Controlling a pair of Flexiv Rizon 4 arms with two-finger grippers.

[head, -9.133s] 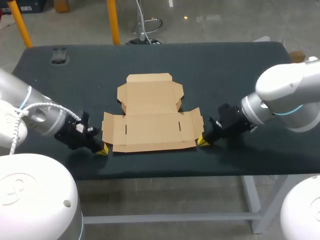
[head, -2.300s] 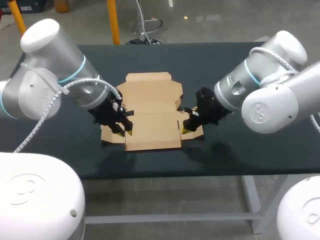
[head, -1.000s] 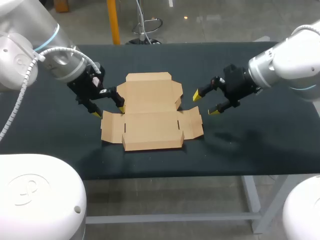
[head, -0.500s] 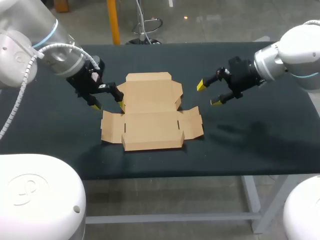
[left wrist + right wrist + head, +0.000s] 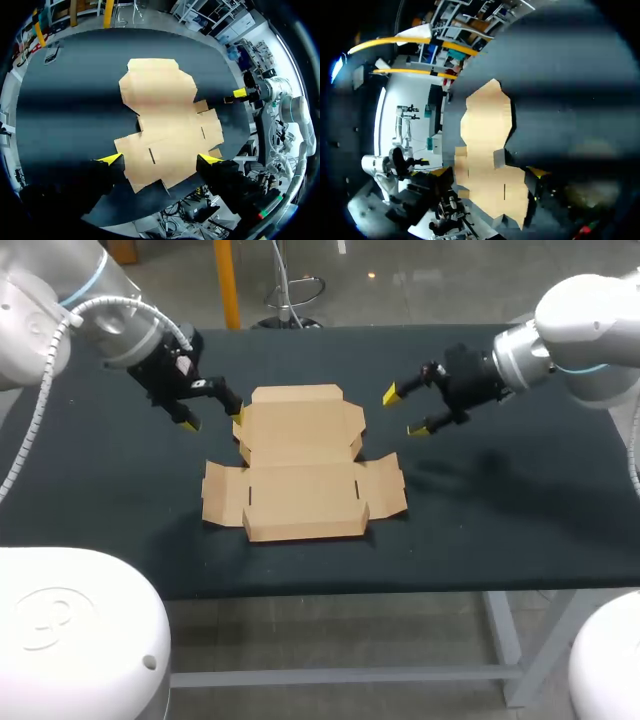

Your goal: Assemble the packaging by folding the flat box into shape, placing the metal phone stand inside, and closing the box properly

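The flat brown cardboard box (image 5: 300, 465) lies unfolded in the middle of the dark table, its front strip bent up a little. My left gripper (image 5: 212, 418) hangs open above the table beside the box's far left corner, touching nothing. My right gripper (image 5: 404, 412) is open too, in the air off the box's far right corner. In the left wrist view the box (image 5: 165, 115) spreads out ahead of the open left gripper (image 5: 161, 160). In the right wrist view the box (image 5: 487, 150) spreads out ahead of the open right gripper (image 5: 491, 172). A small dark object (image 5: 51, 53), likely the phone stand, sits at the table's far left corner.
The dark table (image 5: 520, 500) has bare surface to the left, right and front of the box. In the head view my left arm covers the far left corner. Nothing else stands on the table.
Both grippers have drawn back from the box's sides toward the far half of the table, now open. The box has not moved.
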